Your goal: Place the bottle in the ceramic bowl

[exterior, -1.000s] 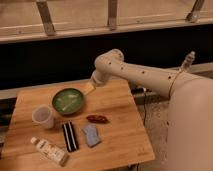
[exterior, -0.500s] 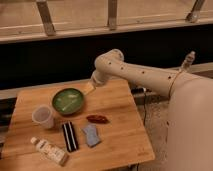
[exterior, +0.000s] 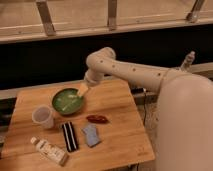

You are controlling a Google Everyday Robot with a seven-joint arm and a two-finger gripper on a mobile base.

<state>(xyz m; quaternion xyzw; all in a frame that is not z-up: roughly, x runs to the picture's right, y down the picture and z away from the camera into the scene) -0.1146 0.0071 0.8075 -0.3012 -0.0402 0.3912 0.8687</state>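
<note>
The bottle (exterior: pixel 50 150) is cream-white with a white cap and a printed label. It lies on its side at the front left corner of the wooden table (exterior: pixel 117 105). The ceramic bowl (exterior: pixel 67 101) is round, green and glossy, at the back left of the table. My gripper (exterior: pixel 82 90) hangs at the bowl's right rim, at the end of the white arm (exterior: pixel 130 72), far from the bottle.
A translucent plastic cup (exterior: pixel 43 116) stands in front of the bowl. A black bar-shaped packet (exterior: pixel 69 136), a blue-grey packet (exterior: pixel 91 135) and a red-brown item (exterior: pixel 97 119) lie mid-table. My white robot body (exterior: pixel 185 125) fills the right side.
</note>
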